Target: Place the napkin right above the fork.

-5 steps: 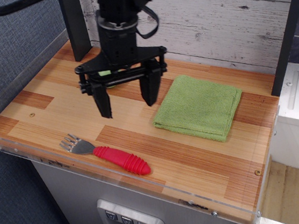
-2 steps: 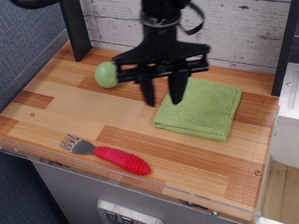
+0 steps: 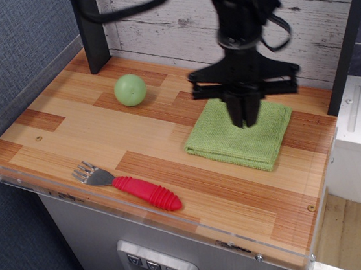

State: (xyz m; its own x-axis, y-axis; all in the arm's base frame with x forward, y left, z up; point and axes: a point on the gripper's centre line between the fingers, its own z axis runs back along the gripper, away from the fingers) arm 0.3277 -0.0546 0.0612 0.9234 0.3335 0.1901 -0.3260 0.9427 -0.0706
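The napkin, a folded light green cloth square, lies flat on the right half of the wooden table top. The fork, with a red ribbed handle and a silver head pointing left, lies near the front edge at the left. My gripper hangs over the middle of the napkin, pointing down. Its two dark fingers are drawn together with almost no gap. The napkin shows no pinch or lift. I cannot tell whether the tips touch the cloth.
A small pale green ball rests at the back left. A dark post stands at the back left corner and another at the right. A white plank wall is behind. A clear plastic lip runs along the front edge.
My gripper has moved right, from the left-middle of the table past the ball to above the napkin. Its fingers went from wide apart to nearly together. The ball is now uncovered.
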